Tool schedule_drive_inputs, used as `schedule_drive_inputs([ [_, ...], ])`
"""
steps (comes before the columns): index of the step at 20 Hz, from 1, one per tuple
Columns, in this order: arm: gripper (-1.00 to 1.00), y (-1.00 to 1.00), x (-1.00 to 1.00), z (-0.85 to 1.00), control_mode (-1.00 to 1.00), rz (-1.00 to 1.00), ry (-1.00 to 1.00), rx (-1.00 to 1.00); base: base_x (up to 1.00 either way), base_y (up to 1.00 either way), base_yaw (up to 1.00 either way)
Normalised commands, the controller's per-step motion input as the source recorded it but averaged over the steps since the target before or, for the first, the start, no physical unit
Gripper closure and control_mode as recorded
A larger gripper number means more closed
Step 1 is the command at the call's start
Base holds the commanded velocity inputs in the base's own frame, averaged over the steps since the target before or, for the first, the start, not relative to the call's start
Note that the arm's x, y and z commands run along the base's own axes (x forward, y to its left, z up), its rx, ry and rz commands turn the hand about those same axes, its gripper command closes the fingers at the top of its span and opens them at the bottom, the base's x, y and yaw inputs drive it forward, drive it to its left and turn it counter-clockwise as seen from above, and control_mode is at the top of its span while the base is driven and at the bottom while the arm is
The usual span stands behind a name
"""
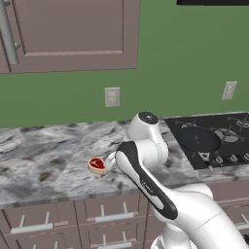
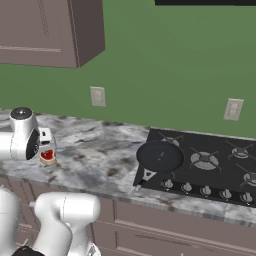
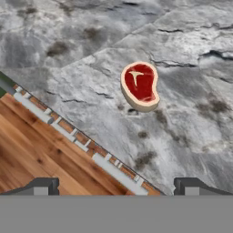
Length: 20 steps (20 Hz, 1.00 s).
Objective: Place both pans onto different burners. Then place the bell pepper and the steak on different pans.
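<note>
Grey marbled counter (image 1: 44, 160) carries the steak (image 3: 140, 86), a red slab with a pale fat rim, lying near the front edge, well left of the cooktop (image 2: 210, 165). From the hand view, the gripper (image 3: 116, 187) hangs above with fingertips spread wide, holding nothing; wood floor shows past the counter's edge. Right base view shows one pan (image 2: 160, 156) seated on the cooktop's front-left burner (image 2: 161, 158), bare counter between.

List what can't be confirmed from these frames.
- Second pan, bell pepper: none identifiable.
- Cooktop: right part cut off by the left base view's edge.
- Gripper: fingertips far apart, nothing between them; rest hidden by the hand view's bottom edge.
- Steak: tiny beside the arm, right base view.
</note>
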Motion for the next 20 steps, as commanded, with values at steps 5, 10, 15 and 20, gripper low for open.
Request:
schedule_drive_inputs([
  [5, -1.00, 0.13, 0.32, -0.21, -1.00, 0.00, 0.03, -0.01, 0.00, 0.00, 0.00],
  [10, -1.00, 0.12, 0.29, -0.28, -1.00, 0.00, 0.06, -0.03, 0.00, 0.00, 0.00],
  [15, -1.00, 0.09, 0.28, -0.30, -1.00, 0.00, 0.06, -0.01, 0.00, 0.00, 0.00],
  [20, -1.00, 0.06, 0.29, -0.27, -1.00, 0.00, 0.05, 0.00, 0.00, 0.00, 0.00],
])
